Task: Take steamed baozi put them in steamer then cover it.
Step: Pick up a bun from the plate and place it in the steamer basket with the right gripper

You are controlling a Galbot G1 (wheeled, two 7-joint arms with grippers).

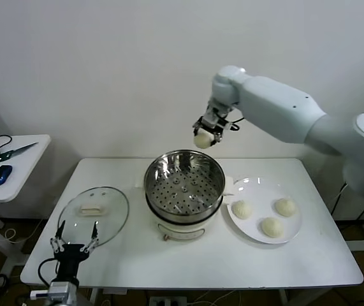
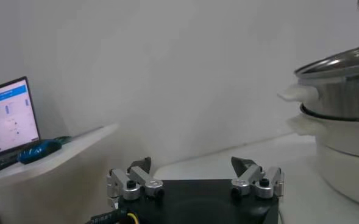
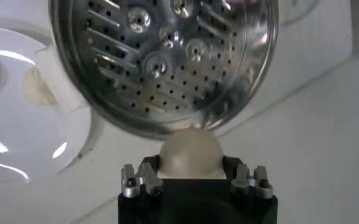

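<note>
Table point(image 1: 188, 261) carries the empty steamer point(image 1: 185, 185), cover point(image 1: 94, 213) to its left, plate point(image 1: 258, 191) with three baozi point(image 1: 271, 227) to its right. Right gripper point(image 1: 204, 137) pinches one bun point(image 3: 190, 152) above the steamer's far rim; left gripper point(image 1: 74, 240) hangs spread near the cover.

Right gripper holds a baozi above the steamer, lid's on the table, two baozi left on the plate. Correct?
Not quite: the head view shows three baozi on the plate, not two. The right gripper does hold one above the steamer, and the lid lies on the table.

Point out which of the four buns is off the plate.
The bun held in the right gripper above the steamer; the other three lie on the white plate.
</note>
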